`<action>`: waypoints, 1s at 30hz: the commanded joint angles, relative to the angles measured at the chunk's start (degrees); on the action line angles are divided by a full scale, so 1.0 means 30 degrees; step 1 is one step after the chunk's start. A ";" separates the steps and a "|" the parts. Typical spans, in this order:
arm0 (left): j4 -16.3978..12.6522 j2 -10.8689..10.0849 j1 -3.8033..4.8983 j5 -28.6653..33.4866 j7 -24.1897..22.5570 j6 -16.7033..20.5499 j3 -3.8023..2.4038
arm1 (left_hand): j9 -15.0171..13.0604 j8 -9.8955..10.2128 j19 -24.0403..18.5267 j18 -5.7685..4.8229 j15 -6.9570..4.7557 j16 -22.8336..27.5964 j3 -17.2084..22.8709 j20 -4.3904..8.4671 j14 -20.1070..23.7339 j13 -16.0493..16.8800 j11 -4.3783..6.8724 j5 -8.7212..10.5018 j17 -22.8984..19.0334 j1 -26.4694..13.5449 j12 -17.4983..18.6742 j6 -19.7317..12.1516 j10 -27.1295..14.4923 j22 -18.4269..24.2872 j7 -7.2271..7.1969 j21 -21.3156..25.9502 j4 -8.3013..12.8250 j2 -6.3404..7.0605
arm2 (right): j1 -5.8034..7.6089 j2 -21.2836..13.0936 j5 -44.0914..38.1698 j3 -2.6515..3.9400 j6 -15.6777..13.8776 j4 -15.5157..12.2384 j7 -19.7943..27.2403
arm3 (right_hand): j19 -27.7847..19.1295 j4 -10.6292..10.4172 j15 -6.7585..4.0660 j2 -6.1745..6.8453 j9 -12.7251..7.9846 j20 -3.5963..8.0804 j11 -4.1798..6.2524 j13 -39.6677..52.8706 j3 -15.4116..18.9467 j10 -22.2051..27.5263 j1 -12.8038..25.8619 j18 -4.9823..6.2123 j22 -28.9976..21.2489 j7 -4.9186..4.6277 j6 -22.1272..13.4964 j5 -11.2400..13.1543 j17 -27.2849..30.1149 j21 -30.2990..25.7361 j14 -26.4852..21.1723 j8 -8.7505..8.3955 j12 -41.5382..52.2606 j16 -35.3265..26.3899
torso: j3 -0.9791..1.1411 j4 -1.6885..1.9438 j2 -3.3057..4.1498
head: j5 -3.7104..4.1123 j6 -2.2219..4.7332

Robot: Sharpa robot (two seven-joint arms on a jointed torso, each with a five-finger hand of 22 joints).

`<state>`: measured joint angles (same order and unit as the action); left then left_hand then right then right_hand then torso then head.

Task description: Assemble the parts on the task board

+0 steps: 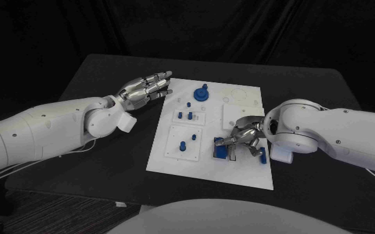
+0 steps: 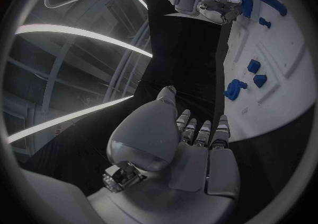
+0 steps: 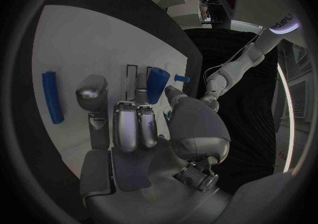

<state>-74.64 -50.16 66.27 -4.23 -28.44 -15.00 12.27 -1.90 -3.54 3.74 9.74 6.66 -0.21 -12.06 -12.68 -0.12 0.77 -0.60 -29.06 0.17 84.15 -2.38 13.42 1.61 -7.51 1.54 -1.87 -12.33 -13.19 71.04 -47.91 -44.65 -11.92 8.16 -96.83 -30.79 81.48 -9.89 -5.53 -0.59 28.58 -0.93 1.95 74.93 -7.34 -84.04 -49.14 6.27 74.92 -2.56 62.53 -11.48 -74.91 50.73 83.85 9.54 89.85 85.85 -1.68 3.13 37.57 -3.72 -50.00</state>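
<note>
1. Task board (image 1: 234,177) lay mid-table (image 1: 102,71), a white plate with blue parts on it.
2. Right hand (image 1: 242,139) was above the board's near right area, thumb and fingers nearly closed over an upright blue part (image 3: 156,85) at a slot.
3. A long blue bar (image 3: 52,96) lay flat just beside that hand.
4. Left hand (image 1: 144,89) hovered off the board's left edge, fingers extended and slightly apart, holding nothing.
5. A round blue knob (image 1: 202,92) stood at the board's far side.

We see a robotics lab: a matte black desk (image 1: 102,82) fenced by black curtains (image 1: 234,12), carrying a flat white task board (image 1: 242,177) for testing.
</note>
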 commanded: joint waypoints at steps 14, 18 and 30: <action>-0.0011 -0.0008 -0.0078 0.0079 -0.0121 -0.0365 -0.0017 | -0.0015 -0.0028 0.0085 0.0151 0.0101 -0.0018 0.0028 -0.0119 -0.0040 0.0015 -0.0107 -0.0011 -0.0008 -0.0100 -0.0079 -0.0195 -0.0078 0.0014 -0.0011 -0.0112 0.0122 -0.0062 | -0.0046 -0.0699 -0.0752 0.0004 -0.0833 -0.0572 0.0434 | -0.0013 -0.0592 0.0115 0.0028 0.0157 -0.0061 -0.0114 0.5024 0.0635 -0.1986 0.0251 0.0273 0.1751 -0.0032 0.0274 0.0807 -0.1601 -0.0233 0.1426 0.0085 0.0050 -0.0112 | 0.0013 -0.0005 0.0005 | -0.0160 0.0000; -0.0010 -0.0033 -0.0089 0.0079 -0.0106 -0.0365 -0.0017 | -0.0015 -0.0028 0.0085 0.0151 0.0101 -0.0018 0.0028 -0.0119 -0.0040 0.0015 -0.0107 -0.0011 -0.0008 -0.0100 -0.0079 -0.0195 -0.0078 0.0014 -0.0011 -0.0112 0.0122 -0.0062 | -0.0038 -0.1070 -0.1725 0.0006 -0.1169 -0.0955 0.0870 | 0.0031 -0.0344 0.0016 0.0260 0.0719 0.0022 0.0012 0.5024 0.0926 -0.1986 -0.0391 0.0278 0.1759 0.0105 0.0321 0.0974 -0.1655 -0.0281 0.1439 0.0774 0.0050 -0.0083 | 0.0010 -0.0003 0.0003 | -0.0112 0.0000; 0.0012 -0.0008 -0.0128 0.0079 -0.0100 -0.0424 -0.0017 | -0.0015 -0.0028 0.0085 0.0151 0.0101 -0.0018 0.0028 -0.0119 -0.0040 0.0015 -0.0107 -0.0011 -0.0008 -0.0100 -0.0079 -0.0195 -0.0078 0.0014 -0.0011 -0.0112 0.0122 -0.0062 | -0.0041 -0.1291 -0.2444 0.0005 -0.0052 -0.1233 0.0969 | 0.0172 0.0075 -0.0352 0.0236 0.7157 0.0353 0.0455 0.5024 0.2533 -0.1986 -0.2232 0.0274 0.1819 0.0633 -0.2118 0.1722 -0.1686 -0.0551 0.1448 0.6396 0.0050 -0.0053 | 0.0003 0.0000 -0.0007 | -0.0075 0.0000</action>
<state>-74.57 -50.26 65.97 -4.23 -28.19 -15.38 12.27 -1.90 -3.54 3.95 9.74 6.66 -0.21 -12.06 -12.89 -0.12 0.77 -0.60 -29.06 0.18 84.16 -2.38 13.20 1.61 -7.51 1.33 -1.87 -12.33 -13.19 71.03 -51.75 -50.28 -11.91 6.59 -100.29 -28.58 82.01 -9.70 -6.16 0.16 48.76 -0.41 2.88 74.91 -0.05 -84.14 -55.23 6.26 74.93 -0.79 56.67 -6.55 -74.91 49.24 84.05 27.66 89.85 85.65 -1.63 3.09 37.57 -3.98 -50.00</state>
